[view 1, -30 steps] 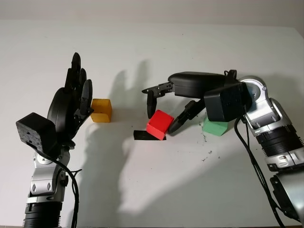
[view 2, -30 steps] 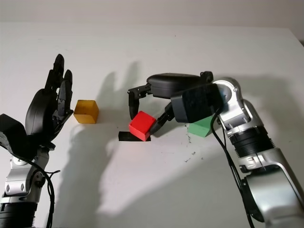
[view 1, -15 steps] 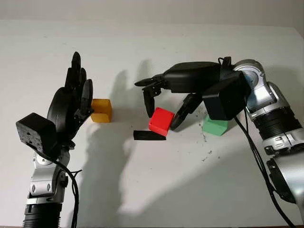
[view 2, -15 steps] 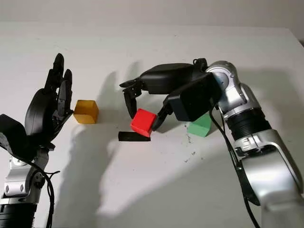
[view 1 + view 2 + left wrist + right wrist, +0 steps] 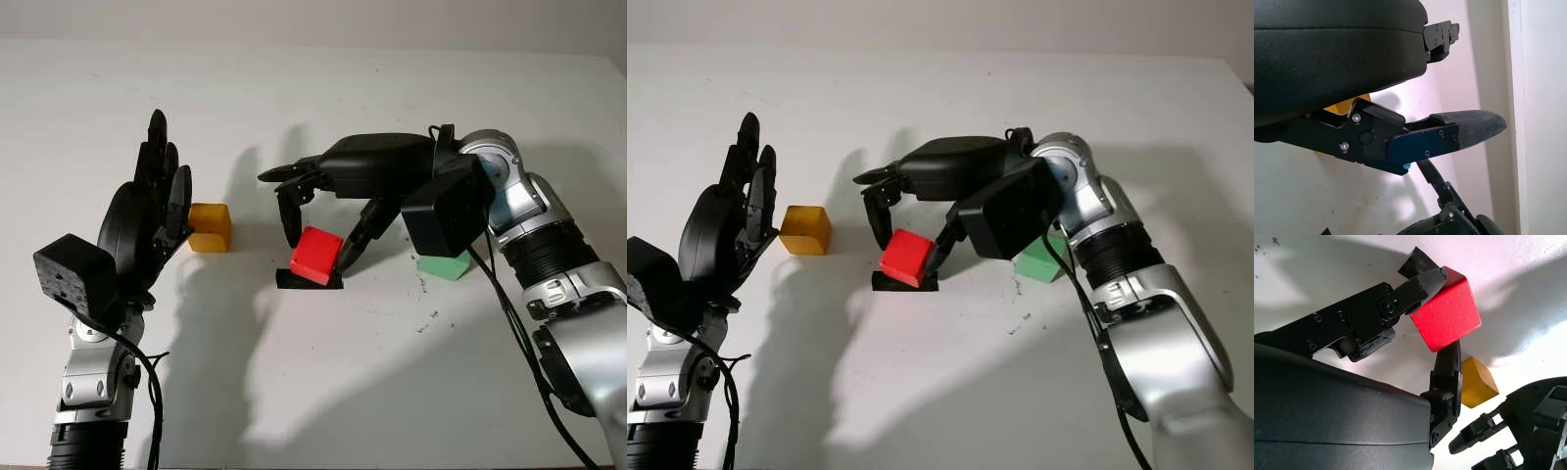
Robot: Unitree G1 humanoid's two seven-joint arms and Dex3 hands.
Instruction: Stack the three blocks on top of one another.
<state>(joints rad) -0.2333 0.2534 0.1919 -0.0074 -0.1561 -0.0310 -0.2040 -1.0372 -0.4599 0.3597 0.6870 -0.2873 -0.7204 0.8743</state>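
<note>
My right hand (image 5: 318,247) is shut on the red block (image 5: 315,255), with fingertips pressed on its two opposite sides (image 5: 1445,316). The block is tilted, just over a black tape strip (image 5: 294,282) in the middle of the table. To the left, the yellow block (image 5: 210,227) sits on the table, a short way from the red one. The green block (image 5: 443,265) stands on the table to the right, partly hidden behind my right wrist. My left hand (image 5: 157,196) is open and held upright right beside the yellow block, on its left.
The white table (image 5: 323,392) runs wide toward the front and back. A few small dark specks (image 5: 428,318) mark it near the green block. The back edge of the table meets a pale wall (image 5: 313,20).
My right hand has carried the red block leftward, away from the green block, until it is over the black tape strip. The left hand and the yellow and green blocks have stayed put.
</note>
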